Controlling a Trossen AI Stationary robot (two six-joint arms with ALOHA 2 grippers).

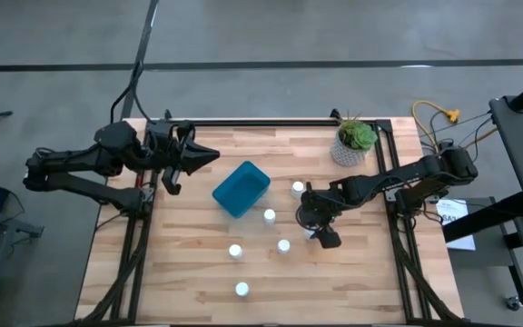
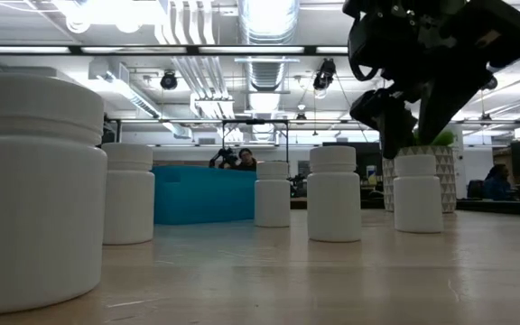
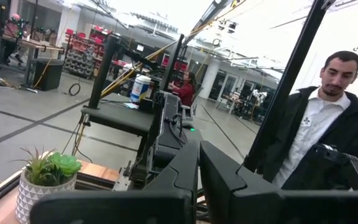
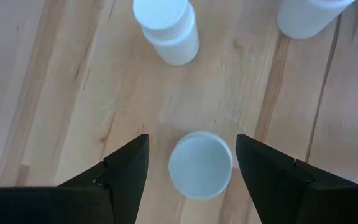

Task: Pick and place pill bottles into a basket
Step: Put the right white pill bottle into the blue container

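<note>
The right claw [image 4: 191, 163] hangs over the middle-right part of the surface [image 1: 189, 272], its fingers [image 4: 123, 168] spread wide with a pill bottle [image 4: 200, 165] standing upright between them, its round cap showing in the gap and touching neither finger. In the high view this claw [image 1: 314, 227] sits just beside the bottle group, toward the right edge, and the bottle under it is hidden by the arm. Five other pill bottles stand upright and apart on the wood: one [image 1: 298, 189] near the claw on its far side, one [image 1: 269, 215] just beside the basket [image 1: 241, 189], one [image 1: 283, 245] and one [image 1: 235, 251] nearer the middle, and one [image 1: 241, 289] toward the near edge. The teal basket lies empty, turned at an angle, in the centre of the far half. A potted plant [image 1: 355, 143] stands at the far right corner. The left claw [image 1: 198, 158] waits raised over the far left corner; its fingers [image 3: 185, 186] appear nearly closed on nothing. A person in a dark jacket [image 3: 319, 134] stands beyond the surface.
</note>
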